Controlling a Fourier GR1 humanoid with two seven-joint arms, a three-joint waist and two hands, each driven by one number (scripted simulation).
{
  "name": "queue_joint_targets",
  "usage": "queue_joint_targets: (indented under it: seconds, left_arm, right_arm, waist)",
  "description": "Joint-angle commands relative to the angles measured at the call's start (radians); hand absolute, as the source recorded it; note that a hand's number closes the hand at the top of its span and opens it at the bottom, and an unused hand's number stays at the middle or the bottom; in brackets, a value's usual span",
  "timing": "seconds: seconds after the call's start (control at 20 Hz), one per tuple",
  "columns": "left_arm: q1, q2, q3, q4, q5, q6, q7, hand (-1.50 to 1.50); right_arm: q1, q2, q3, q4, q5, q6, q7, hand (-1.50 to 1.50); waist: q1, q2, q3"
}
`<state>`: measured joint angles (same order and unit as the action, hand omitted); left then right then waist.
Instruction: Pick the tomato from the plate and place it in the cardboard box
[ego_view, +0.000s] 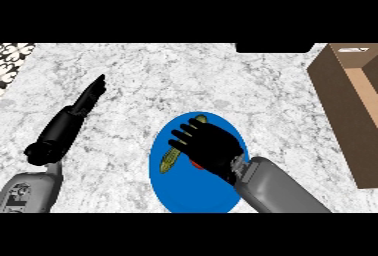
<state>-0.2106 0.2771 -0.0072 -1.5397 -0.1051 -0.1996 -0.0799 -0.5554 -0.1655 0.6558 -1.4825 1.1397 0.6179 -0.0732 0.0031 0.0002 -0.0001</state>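
Note:
A blue plate lies on the marble counter near the front middle. My right hand is over the plate with its fingers open. A sliver of the red tomato shows under the palm, most of it hidden by the hand. A yellow-green cucumber lies on the plate just left of the fingers, its far end peeking out above the hand. The open cardboard box stands at the right edge. My left hand rests on the counter at the left, fingers straight and pointing away.
A dark object sits at the counter's back edge, right of centre. A patterned tile strip shows at the far left. Bare marble lies between the plate and the box.

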Motion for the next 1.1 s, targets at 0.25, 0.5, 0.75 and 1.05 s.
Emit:
queue_joint_targets:
  seconds: [0.25, 0.5, 0.75, 1.05]
  left_arm:
    - [0.020, -0.010, 0.029, 0.003, -0.027, -0.029, -0.041, 0.00]
    - [0.004, -0.039, 0.011, -0.004, -0.051, -0.005, 0.001, 0.00]
    - [0.040, -0.043, 0.001, -0.115, -0.033, -0.028, 0.070, 0.00]
    - [-0.008, -0.036, 0.032, -0.013, -0.027, -0.040, 0.024, 0.00]
  right_arm:
    - [-0.003, 0.056, -0.058, 0.112, 0.085, -0.007, -0.088, -1.50]
    - [0.004, 0.021, -0.018, 0.153, 0.117, -0.132, -0.230, 1.50]
    - [-0.035, 0.074, -0.061, 0.352, 0.162, -0.389, -0.316, 1.50]
    - [-0.029, 0.093, -0.304, 0.266, 0.114, -0.308, -0.107, 1.50]
  waist:
    - [0.000, 0.000, 0.000]
    - [0.001, 0.000, 0.000]
    - [0.011, 0.001, 0.001]
    - [-0.006, 0.006, 0.001]
